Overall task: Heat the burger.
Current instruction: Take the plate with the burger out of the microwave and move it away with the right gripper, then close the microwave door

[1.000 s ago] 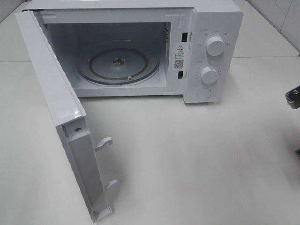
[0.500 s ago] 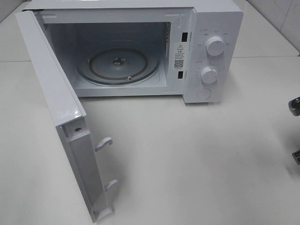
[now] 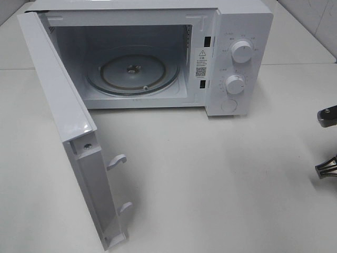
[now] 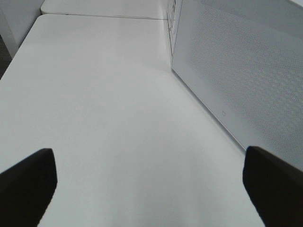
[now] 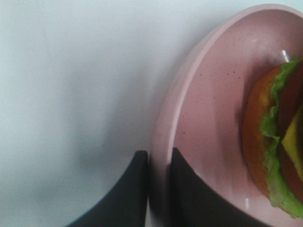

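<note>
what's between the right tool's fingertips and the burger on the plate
Only bare pink plate: in the right wrist view the right tool straddles its rim, apart from the burger.

the burger (image 5: 277, 151) is cut off by the right wrist view's edge, as is the pink plate (image 5: 208, 118). the high view shows only a sliver of the right arm (image 3: 327, 116) at its border.

lab-like test setup: microwave (image 3: 158, 58) on plain white tables (image 3: 221, 179) (tiled wall).
</note>
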